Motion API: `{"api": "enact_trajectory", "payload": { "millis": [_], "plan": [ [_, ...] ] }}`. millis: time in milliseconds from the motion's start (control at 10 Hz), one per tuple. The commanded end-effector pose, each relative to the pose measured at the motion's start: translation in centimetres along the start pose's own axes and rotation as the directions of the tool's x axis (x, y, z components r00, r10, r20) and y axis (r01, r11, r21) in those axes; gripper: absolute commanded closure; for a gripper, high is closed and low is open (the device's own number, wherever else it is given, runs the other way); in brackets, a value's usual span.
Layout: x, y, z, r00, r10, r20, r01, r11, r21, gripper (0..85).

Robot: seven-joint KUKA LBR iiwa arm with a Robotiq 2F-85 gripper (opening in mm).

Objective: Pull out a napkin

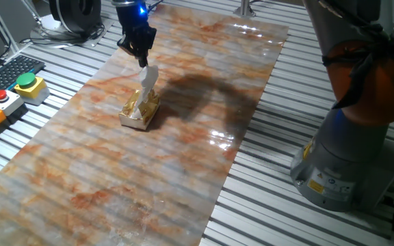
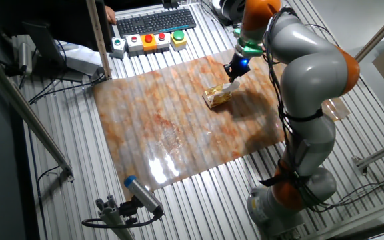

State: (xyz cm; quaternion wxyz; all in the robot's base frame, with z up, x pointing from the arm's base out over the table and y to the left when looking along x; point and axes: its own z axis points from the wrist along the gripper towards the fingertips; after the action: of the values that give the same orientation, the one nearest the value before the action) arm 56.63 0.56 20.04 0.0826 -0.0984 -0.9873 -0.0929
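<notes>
The gripper hangs just above the box, its fingers pinched on the top of the napkin. The napkin stands up as a narrow white strip, its lower end in the box's top opening. The golden-tan box sits on the marbled mat, which lies on the slatted table. A keyboard and coloured buttons lie beyond the mat's far edge
</notes>
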Motion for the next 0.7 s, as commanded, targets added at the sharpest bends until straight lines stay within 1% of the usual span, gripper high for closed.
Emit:
{"api": "enact_trajectory", "payload": {
  "millis": [0, 100, 200, 300, 500, 600],
  "plan": [
    [0.1, 0.3, 0.3, 0.999, 0.035, 0.005, -0.034, 0.998, -0.049, 85.0],
    [0.4, 0.8, 0.6, 0.998, 0.057, 0.020, -0.055, 0.996, -0.068, 85.0],
    [0.6, 1.3, 1.1, 0.995, 0.091, 0.037, -0.086, 0.990, -0.111, 85.0],
    [0.8, 1.7, 1.5, 0.993, 0.113, 0.042, -0.106, 0.984, -0.142, 85.0],
    [0.7, 1.5, 1.3, 0.994, 0.102, 0.041, -0.096, 0.987, -0.132, 85.0],
    [0.6, 1.4, 1.2, 0.995, 0.094, 0.038, -0.088, 0.989, -0.121, 85.0]
  ]
}}
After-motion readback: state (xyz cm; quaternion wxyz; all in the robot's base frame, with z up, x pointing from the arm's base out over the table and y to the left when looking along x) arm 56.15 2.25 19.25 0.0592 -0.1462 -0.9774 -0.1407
